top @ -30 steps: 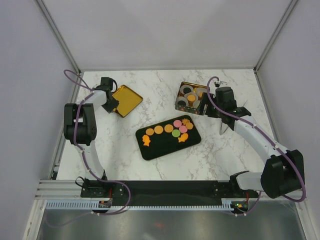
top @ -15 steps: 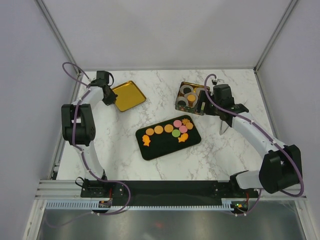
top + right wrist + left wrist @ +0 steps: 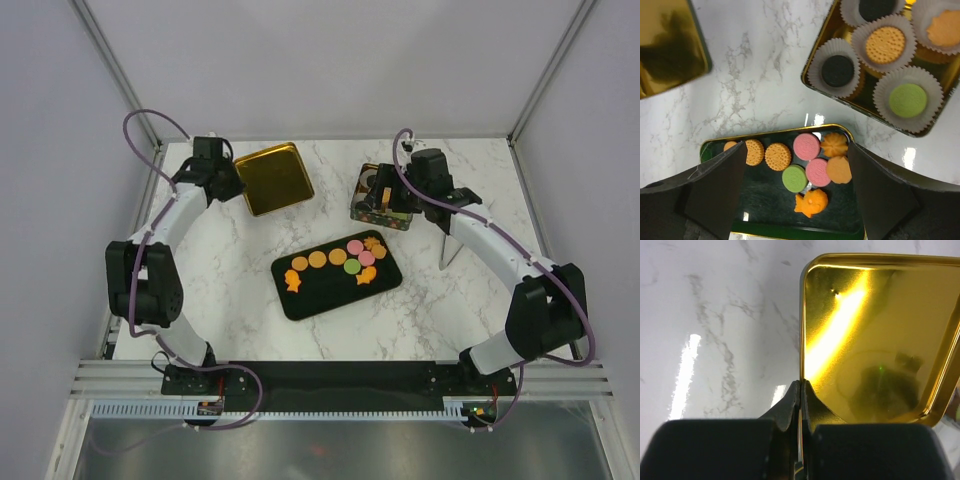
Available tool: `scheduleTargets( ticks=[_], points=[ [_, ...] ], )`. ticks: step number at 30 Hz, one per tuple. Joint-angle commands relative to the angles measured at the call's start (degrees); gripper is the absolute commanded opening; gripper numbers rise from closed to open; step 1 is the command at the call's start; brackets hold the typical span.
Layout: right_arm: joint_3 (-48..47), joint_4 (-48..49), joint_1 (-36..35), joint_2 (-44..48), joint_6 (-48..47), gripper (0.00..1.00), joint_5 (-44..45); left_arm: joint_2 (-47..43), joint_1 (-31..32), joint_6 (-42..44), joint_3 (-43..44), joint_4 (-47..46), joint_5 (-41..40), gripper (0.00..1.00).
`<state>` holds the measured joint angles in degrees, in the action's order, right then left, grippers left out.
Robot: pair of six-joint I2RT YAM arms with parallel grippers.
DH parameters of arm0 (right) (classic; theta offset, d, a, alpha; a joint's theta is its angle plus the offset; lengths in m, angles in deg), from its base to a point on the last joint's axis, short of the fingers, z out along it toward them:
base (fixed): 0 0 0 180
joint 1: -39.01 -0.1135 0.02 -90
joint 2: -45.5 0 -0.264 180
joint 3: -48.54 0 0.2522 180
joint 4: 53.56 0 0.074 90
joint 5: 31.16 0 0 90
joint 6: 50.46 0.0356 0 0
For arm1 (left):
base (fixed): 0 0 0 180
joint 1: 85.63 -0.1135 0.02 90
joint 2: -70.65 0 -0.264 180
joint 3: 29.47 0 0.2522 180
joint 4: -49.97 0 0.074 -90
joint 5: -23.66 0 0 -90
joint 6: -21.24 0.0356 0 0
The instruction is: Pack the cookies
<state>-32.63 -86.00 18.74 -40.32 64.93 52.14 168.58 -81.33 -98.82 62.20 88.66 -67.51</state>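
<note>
Left wrist and top external views show left claw (image 3: 800,390) clamping gold lid (image 3: 875,335); right claw (image 3: 796,156) gapes.

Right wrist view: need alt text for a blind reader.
Open fingers frame a black tray holding orange, pink and green cookies on a marble table. Upper right, a gold tin holds more cookies in white paper cups; upper left, part of a gold lid.

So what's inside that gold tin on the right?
White paper cups holding cookies: black, orange, green. The tin runs out of frame at its far side, and from above the right arm covers much of it.
</note>
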Motion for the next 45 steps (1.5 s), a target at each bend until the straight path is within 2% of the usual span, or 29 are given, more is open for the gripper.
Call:
scheduleTargets(
  ticks=[1,7,15,19,25,26,28,29,31,32,33,35,36,38,40,42,45],
  points=[
    [-4.1,3.9,-1.1,-1.9,-0.6,0.90,-5.2,-4.2,5.7,3.9,-1.8,-2.8,5.0,0.02],
    [-4.3,6.2,-1.2,-3.6,-1.1,0.91,-7.4,-8.4,12.9,3.8,-3.5,-3.0,7.8,0.02],
    [-5.1,8.6,-1.3,-6.2,1.2,0.91,-12.6,-10.5,18.4,4.8,-4.3,-5.3,10.7,0.02],
    [-5.0,10.3,-1.3,-6.6,3.8,0.85,-14.9,-10.5,19.4,4.4,-5.0,-7.7,12.4,0.02],
    [-6.3,9.9,-1.3,-7.0,5.6,0.51,-14.7,-10.1,20.4,3.5,-6.9,-11.4,14.3,0.02],
    [-6.4,9.5,-1.3,-7.0,5.9,0.40,-14.7,-10.1,20.6,3.5,-7.1,-12.1,14.5,0.02],
    [-6.6,9.3,-1.3,-7.0,6.4,0.28,-14.7,-10.1,20.8,3.4,-7.6,-13.0,14.6,0.02],
    [-6.7,9.1,-1.3,-7.0,7.0,0.17,-14.9,-10.2,20.8,3.5,-7.8,-13.5,14.7,0.04],
    [-7.1,8.8,-1.3,-6.9,7.7,0.02,-15.5,-10.9,20.9,3.7,-8.1,-15.0,14.8,0.16],
    [-7.4,8.9,-1.3,-6.8,8.4,0.00,-16.2,-11.1,20.9,4.0,-8.0,-15.3,14.4,0.20],
    [-7.6,8.8,-1.3,-6.8,8.5,0.00,-16.5,-11.7,20.9,4.4,-7.6,-15.8,14.0,0.35],
    [-9.2,7.8,-1.3,-7.3,8.6,0.00,-16.2,-12.4,20.9,5.2,-6.7,-16.0,12.3,0.50],
    [-10.2,6.8,-1.2,-7.9,8.6,0.00,-15.8,-12.9,20.9,5.7,-5.9,-16.1,11.7,0.64],
    [-13.6,4.4,-0.7,-9.6,8.6,0.00,-15.7,-14.4,20.9,7.6,-5.0,-16.3,10.8,0.74],
    [-17.3,2.4,-0.2,-11.5,9.1,0.00,-15.2,-15.7,21.9,11.0,-4.3,-16.6,9.7,0.76],
    [-19.7,-0.1,0.1,-12.9,9.2,0.00,-14.4,-18.1,24.0,16.7,-4.5,-16.6,5.2,0.77],
    [-24.6,-2.9,1.4,-15.7,10.4,0.00,-14.9,-20.7,30.5,23.2,-6.4,-17.6,-2.9,0.78]
  ],
)
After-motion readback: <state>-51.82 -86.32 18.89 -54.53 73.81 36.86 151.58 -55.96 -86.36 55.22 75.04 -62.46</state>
